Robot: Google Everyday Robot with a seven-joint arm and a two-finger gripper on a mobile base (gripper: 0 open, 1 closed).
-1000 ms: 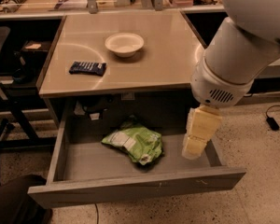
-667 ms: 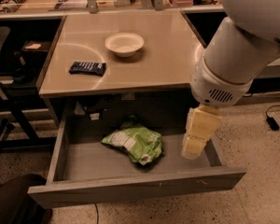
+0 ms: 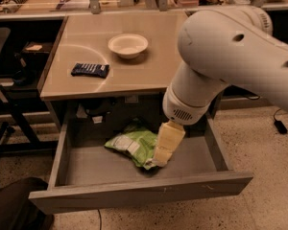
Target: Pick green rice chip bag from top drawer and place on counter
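Standing by the table, I count one of each thing. One light-green, glossy, crinkled snack bag with white patches [image 3: 132, 145] lies flat on the floor of one wide, shallow grey metal drawer [image 3: 144, 191], which stands pulled out under the tabletop. The bag sits near the middle of the drawer, slightly to the left. Its long axis runs roughly left to right across the drawer, and its right end dips toward the plain front panel.

One smooth white robot arm [image 3: 230, 51], rounded and thick, reaches down from the right. Its cream-coloured, blocky gripper [image 3: 159, 161] slants into the drawer with its tip touching the bag's right end. I cannot tell whether it is open or closed.

Above is one glossy beige-grey square counter [image 3: 86, 47] with a thin metal edge. It carries one round, shallow, off-white bowl [image 3: 128, 45] toward the back, and one small, flat dark-blue packet [image 3: 90, 70] nearer the front left. The two sit well apart.
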